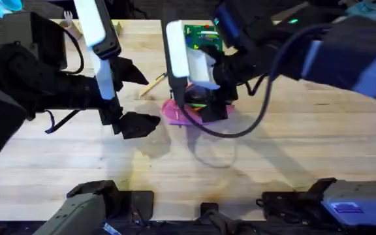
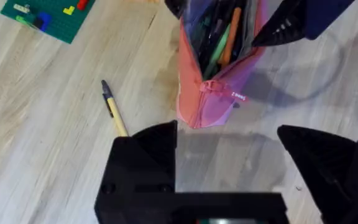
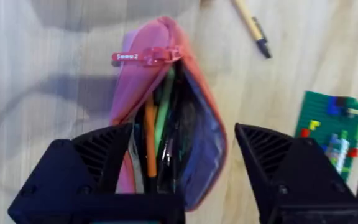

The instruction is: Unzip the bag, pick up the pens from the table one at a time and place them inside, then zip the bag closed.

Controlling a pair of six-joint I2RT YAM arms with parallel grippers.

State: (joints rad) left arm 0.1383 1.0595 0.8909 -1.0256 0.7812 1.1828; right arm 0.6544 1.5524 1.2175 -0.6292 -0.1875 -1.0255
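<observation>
Looking down from overhead: bag [image 1: 187, 109] sits mid-surface [image 1: 292, 150] under right gripper [image 1: 201, 98]; tan pen [image 1: 153, 85] lies just beside it toward the left arm, so left gripper [image 1: 136, 98] is nearer, arm stretched fwd.

Left wrist view: left gripper spread wide, empty; tan pen [image 2: 114, 108] ahead, off to one side, long axis roughly fwd, well apart from the fingers.

Right wrist view: right gripper wide, straddling the unzipped bag [image 3: 166, 118], orange pen [image 3: 149, 134] already inside.
</observation>
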